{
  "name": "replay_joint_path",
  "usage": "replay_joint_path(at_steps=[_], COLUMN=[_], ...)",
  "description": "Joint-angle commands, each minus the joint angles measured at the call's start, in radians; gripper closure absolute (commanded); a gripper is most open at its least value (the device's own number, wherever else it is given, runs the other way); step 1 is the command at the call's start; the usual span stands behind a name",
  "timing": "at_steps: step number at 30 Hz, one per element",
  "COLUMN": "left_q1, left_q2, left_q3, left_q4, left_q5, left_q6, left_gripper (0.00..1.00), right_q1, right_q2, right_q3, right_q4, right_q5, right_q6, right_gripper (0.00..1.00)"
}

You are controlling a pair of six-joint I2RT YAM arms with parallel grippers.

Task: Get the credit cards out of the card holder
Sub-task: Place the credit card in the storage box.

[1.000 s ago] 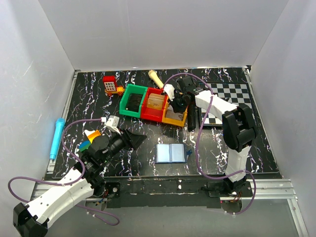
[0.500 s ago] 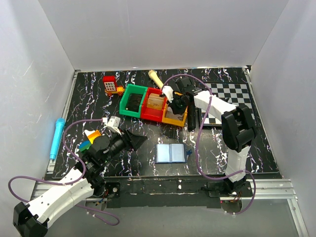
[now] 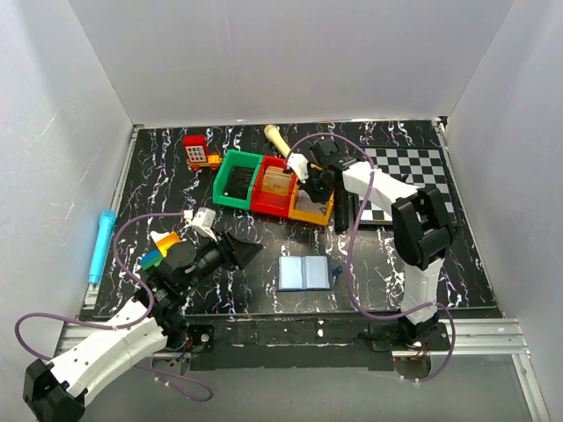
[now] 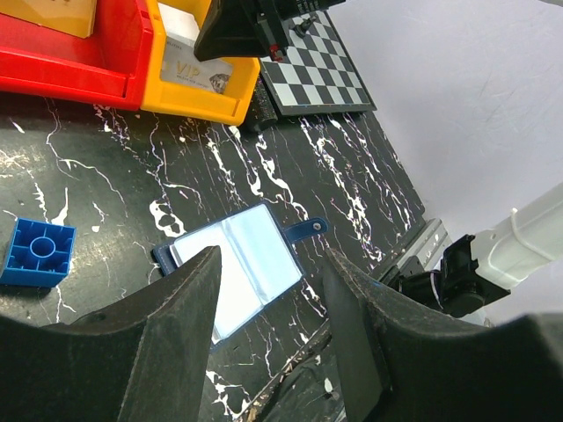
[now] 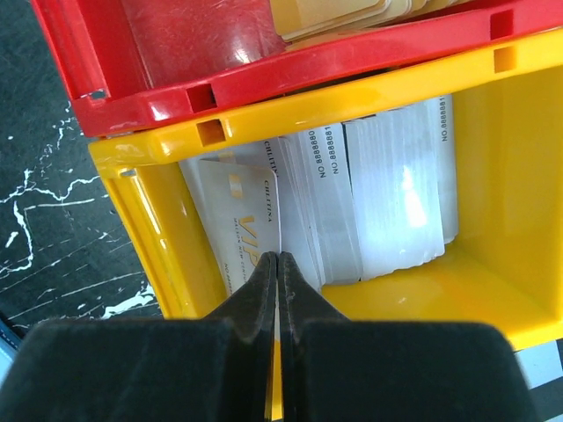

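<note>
The card holder point(image 3: 303, 273) lies spread open, pale inside up, at the lower middle of the overhead view, touched by neither arm. No cards show in its pockets, so the emptying looks done or nearly so. A stack of credit cards point(image 5: 369, 193) lies in the yellow bin point(image 5: 457, 299) above it. The right gripper point(image 5: 279, 264) hangs over that bin with its fingers pressed together. A card's edge runs up to the tips, and I cannot tell whether it is pinched. At lower left, the left gripper point(image 4: 271, 264) hovers with its fingers spread, grasping nothing.
</note>
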Motion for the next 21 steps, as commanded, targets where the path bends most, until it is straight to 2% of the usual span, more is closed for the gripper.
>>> replay_joint_path(at_steps=[1, 12, 21], left_q1=[0.003, 0.003, 0.003], left_q2=[0.000, -0.006, 0.005], left_q3=[-0.008, -0.008, -0.005], left_q4=[0.020, 0.011, 0.012], left_q5=[0.004, 0.002, 0.002], left_q6=[0.005, 0.007, 0.010], left_gripper=[0.51, 0.51, 0.51], right_q1=[-0.003, 0.006, 0.028], right_q2=[0.002, 0.015, 0.032], right_q3=[0.023, 0.024, 0.033], right_q4=[0.040, 0.098, 0.075], right_q5=[0.096, 0.155, 0.106], right_q6=[-0.002, -0.008, -0.027], right_gripper=[0.99, 0.99, 0.99])
